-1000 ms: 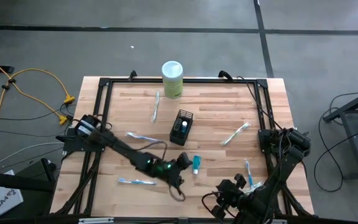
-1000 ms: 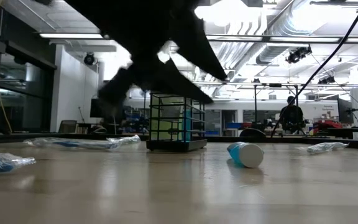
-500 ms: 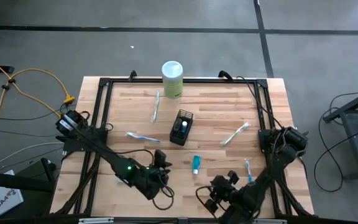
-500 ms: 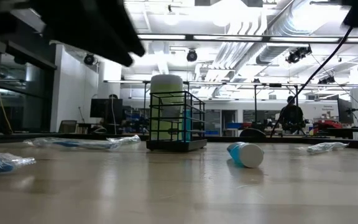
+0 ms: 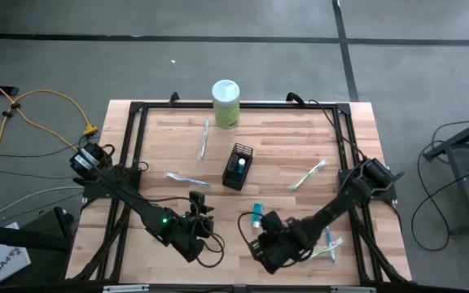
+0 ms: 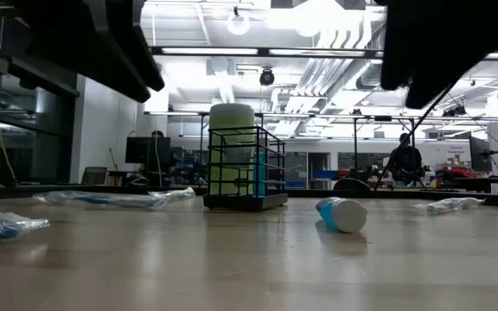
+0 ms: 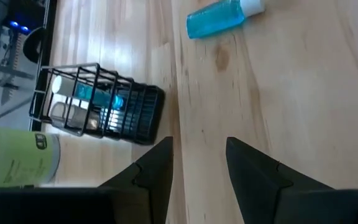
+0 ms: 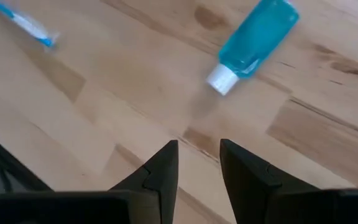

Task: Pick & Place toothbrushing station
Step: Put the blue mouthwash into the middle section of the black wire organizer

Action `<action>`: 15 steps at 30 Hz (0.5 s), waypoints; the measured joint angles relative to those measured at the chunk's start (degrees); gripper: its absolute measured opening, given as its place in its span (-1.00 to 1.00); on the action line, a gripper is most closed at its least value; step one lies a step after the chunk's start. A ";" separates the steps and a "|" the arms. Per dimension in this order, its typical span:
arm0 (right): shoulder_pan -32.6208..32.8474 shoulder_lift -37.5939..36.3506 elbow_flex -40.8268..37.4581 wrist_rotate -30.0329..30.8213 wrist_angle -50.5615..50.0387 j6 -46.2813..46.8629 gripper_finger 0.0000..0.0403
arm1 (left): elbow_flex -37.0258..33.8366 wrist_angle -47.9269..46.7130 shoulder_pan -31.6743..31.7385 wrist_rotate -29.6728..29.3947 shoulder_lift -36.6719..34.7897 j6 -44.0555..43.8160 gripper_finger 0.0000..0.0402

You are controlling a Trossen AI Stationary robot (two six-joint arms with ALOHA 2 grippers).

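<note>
The black wire-mesh holder (image 5: pixel 237 167) (image 6: pixel 245 168) (image 7: pixel 98 112) stands upright mid-table on its base, with one teal tube inside. A second teal, white-capped tube (image 5: pixel 256 215) (image 8: pixel 255 40) (image 7: pixel 222 15) lies on its side on the wood. Wrapped toothbrushes lie flat around them (image 5: pixel 203 140) (image 5: pixel 187 179) (image 5: pixel 309 175). My left gripper (image 5: pixel 196 203) (image 7: pixel 197 168) hovers open, left of the loose tube and pointing toward the holder. My right gripper (image 5: pixel 256 238) (image 8: pixel 197 168) hovers open just near of the loose tube, its fingers a small way apart.
A pale green canister (image 5: pixel 226 103) (image 6: pixel 232 121) with a white lid stands at the far edge behind the holder. Another toothbrush (image 5: pixel 330 242) lies under the right arm near the right edge. A black frame (image 5: pixel 137 110) runs around the tabletop.
My left gripper has drawn away from the loose tube toward the table's left edge, rising a little and rolling about its own axis. My right gripper has come from the near edge toward the loose tube, sinking and moving left. Holder and tube have kept their places.
</note>
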 joint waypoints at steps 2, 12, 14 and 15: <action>-0.44 -0.02 0.00 -0.41 1.53 -0.66 -0.46 | 0.00 -1.08 -0.59 0.11 0.00 -0.89 -0.30; -0.45 -0.02 0.00 4.79 1.63 9.92 -0.46 | 0.00 -5.00 -6.97 0.18 0.00 -2.15 -0.30; -0.47 -0.02 0.00 5.68 1.66 11.53 -0.46 | 0.00 -5.06 -8.07 0.20 0.00 -1.92 -0.30; -0.45 0.00 0.00 6.41 1.60 12.63 -0.46 | 0.00 -5.13 -8.59 0.20 0.00 -1.92 -0.30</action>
